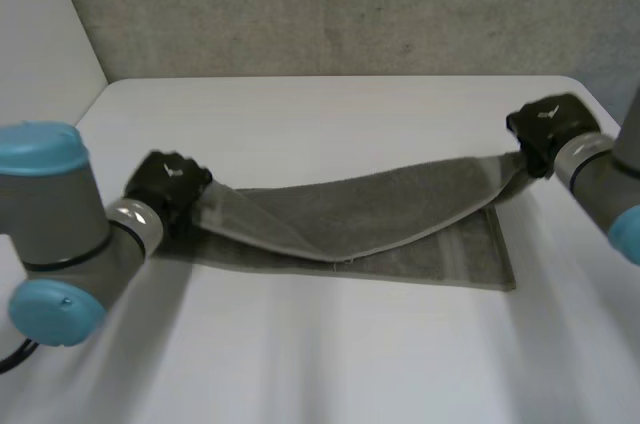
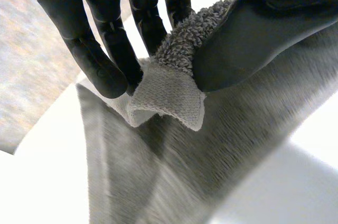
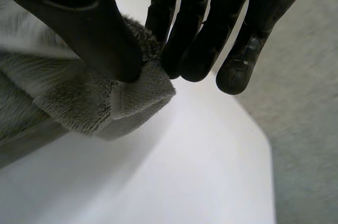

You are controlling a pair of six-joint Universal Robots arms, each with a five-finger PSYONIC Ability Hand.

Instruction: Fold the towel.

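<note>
A grey towel (image 1: 400, 214) lies across the middle of the white table, its upper layer lifted at both ends and sagging between them. My left hand (image 1: 168, 182) pinches the towel's left corner (image 2: 169, 94) between thumb and fingers. At the far right, my right hand (image 1: 545, 129) pinches the right corner (image 3: 132, 94) the same way and holds it above the table. The lower layer (image 1: 450, 262) stays flat on the table.
The white table (image 1: 330, 364) has bare room in front of and behind the towel. A grey wall (image 1: 350, 4) stands behind its far edge. My two arms (image 1: 50, 224) (image 1: 605, 179) reach in from either side.
</note>
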